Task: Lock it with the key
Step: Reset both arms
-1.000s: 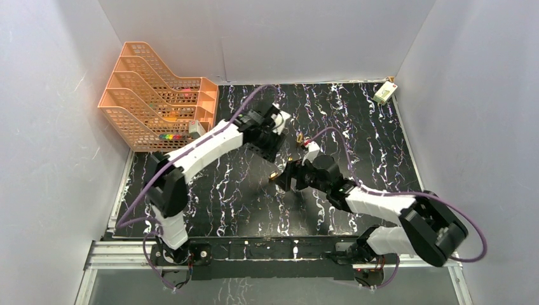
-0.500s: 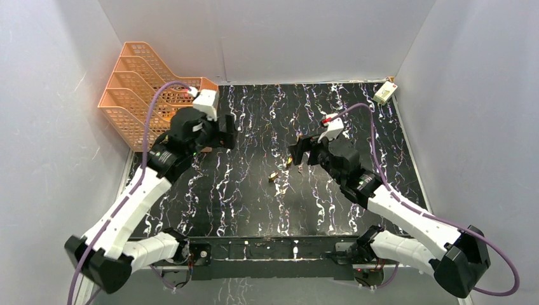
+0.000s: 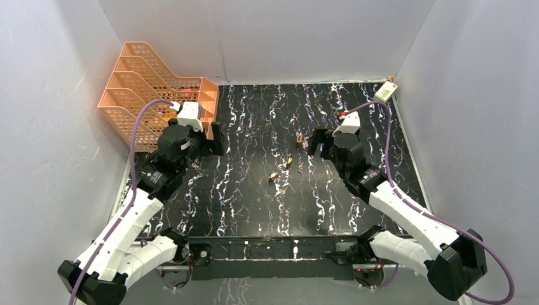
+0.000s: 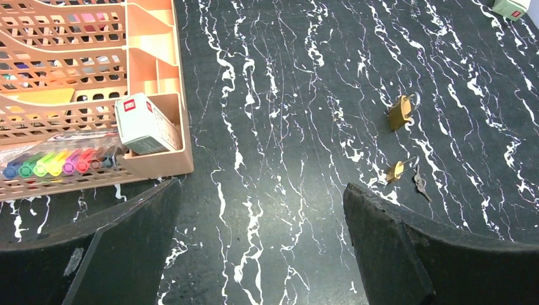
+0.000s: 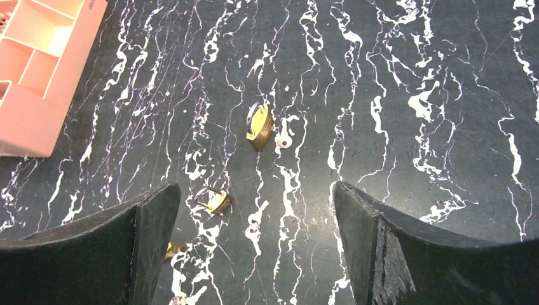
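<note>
Key (image 4: pixel 419 183) lies on the tabletop (image 4: pixel 286 95) just beside a small padlock (image 4: pixel 395 170), with a larger padlock (image 4: pixel 400 112) near them. The left gripper (image 4: pixel 260 190) and right gripper (image 5: pixel 254 187) hover with jaws apart, holding nothing. No key sits in a lock. The shackles are too small to read, so whether any locking is done is unclear.

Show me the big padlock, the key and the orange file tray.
big padlock (image 4: pixel 399 113): left wrist view, brass body.
key (image 4: pixel 420 183): left wrist view, its middle.
orange file tray (image 4: pixel 159 165): left wrist view, near corner wall.
</note>
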Motion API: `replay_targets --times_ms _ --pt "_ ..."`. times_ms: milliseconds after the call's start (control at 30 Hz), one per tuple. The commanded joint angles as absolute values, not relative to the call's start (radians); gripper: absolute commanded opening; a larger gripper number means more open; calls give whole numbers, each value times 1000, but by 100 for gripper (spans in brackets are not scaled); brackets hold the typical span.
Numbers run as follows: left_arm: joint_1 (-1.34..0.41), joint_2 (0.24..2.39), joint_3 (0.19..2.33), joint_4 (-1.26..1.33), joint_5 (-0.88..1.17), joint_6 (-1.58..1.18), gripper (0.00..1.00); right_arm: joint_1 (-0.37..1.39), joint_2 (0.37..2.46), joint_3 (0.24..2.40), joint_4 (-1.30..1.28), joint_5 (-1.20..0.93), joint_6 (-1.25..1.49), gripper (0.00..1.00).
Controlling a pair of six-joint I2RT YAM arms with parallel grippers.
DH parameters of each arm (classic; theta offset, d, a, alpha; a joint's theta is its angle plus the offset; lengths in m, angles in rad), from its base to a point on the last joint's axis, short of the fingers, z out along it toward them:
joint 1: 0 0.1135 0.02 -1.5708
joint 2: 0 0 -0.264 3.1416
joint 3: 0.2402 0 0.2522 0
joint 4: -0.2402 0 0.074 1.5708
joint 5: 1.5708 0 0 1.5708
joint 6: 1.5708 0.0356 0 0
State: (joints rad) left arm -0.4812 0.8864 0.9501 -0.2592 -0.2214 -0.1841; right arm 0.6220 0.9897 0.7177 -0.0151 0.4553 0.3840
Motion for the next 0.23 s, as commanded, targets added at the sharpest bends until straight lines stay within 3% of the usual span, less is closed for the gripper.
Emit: replay_targets --times_ms 0,200 --pt "-476 880 964 -228 -237 -173 98 617 959 729 29 487 346 98" --pt "-475 882 962 -228 -232 -173 98 599 970 709 70 436 318 99"
